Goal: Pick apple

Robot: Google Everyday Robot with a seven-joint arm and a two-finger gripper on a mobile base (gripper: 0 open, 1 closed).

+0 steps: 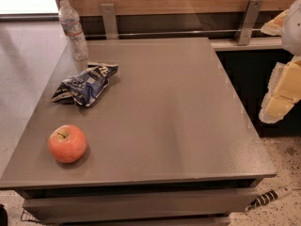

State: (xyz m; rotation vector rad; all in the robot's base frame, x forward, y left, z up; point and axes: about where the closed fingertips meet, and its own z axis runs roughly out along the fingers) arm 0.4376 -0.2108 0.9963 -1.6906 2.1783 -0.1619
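The apple (67, 143) is round and orange-red with a short dark stem. It sits upright on the grey table (178, 117), near the front left corner. My gripper (281, 97), white and yellowish, hangs at the right edge of the view, beyond the table's right side and far from the apple. It holds nothing that I can see.
A crumpled blue-and-white snack bag (85, 84) lies behind the apple on the left. A clear water bottle (73, 29) stands at the back left corner. A wooden wall panel with metal brackets (109, 20) runs behind the table. A striped cable (270, 197) lies on the floor at the front right.
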